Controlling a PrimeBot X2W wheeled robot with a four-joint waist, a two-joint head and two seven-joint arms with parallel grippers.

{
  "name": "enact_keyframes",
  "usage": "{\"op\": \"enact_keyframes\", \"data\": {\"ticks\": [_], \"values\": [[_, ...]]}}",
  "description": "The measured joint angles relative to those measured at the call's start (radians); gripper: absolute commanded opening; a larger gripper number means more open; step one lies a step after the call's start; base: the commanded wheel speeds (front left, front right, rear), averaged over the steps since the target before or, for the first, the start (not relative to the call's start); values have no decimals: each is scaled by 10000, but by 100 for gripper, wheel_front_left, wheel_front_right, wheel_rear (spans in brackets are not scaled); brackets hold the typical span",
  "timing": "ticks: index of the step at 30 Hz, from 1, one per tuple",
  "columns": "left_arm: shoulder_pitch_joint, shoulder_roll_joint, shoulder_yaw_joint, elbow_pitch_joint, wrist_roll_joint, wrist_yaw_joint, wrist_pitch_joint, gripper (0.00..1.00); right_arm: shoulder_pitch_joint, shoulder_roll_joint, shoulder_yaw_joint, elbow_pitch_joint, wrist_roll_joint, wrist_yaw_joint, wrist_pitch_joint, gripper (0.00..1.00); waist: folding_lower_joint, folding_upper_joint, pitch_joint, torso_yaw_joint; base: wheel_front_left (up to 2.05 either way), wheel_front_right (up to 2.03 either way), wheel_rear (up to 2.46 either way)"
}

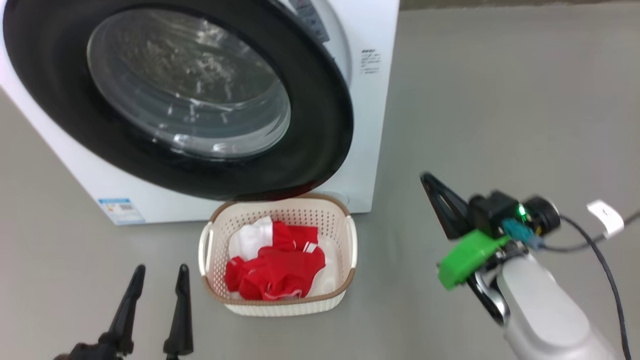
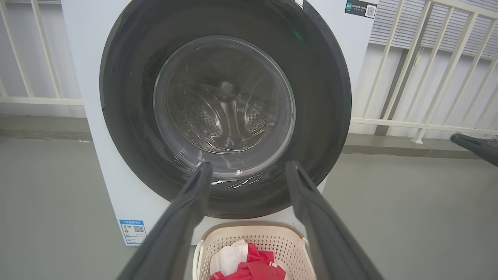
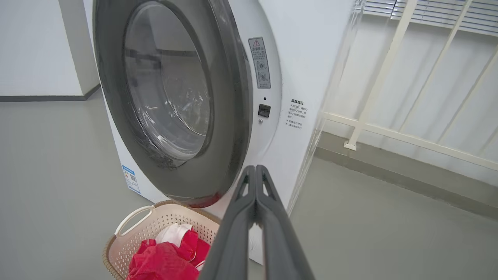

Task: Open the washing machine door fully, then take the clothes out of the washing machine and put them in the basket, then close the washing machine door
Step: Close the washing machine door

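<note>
The washing machine [image 1: 372, 100] stands white ahead of me. The washing machine door [image 1: 320, 125], black-rimmed with a glass bowl, lies almost against its front, slightly ajar on the latch side [image 3: 264, 110]. Below the door sits the basket [image 1: 351, 235], holding the clothes [image 1: 280, 270]: red garments and one white garment [image 1: 252, 237]. My left gripper [image 1: 161, 272] is open and empty, left of the basket; in its own view [image 2: 249, 167] it points at the door glass. My right gripper [image 1: 429, 180] hangs shut and empty, right of the basket, its tip [image 3: 255, 169] facing the door's latch edge.
Grey floor spreads around the machine. A white railing [image 2: 408, 77] runs behind and to the right of it [image 3: 389, 77]. A black cable with a white tag [image 1: 605, 215] trails from my right wrist. A blue label [image 1: 120, 210] marks the machine's lower corner.
</note>
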Motion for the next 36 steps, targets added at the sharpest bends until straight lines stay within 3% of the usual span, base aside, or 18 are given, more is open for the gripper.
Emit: {"op": "enact_keyframes", "data": {"ticks": [16,36], "values": [[-1153,-194,-370,-435,-36,-94,0,100,-3941,-178,2163,1659,1018,0,0,0,0,0,1693,1054,0,0,0],[-2501,-424,-1076,-349,-109,-253,-42,100,-7281,-792,2696,3116,2019,44,0,0,0,0,3834,2223,0,0,0]]}}
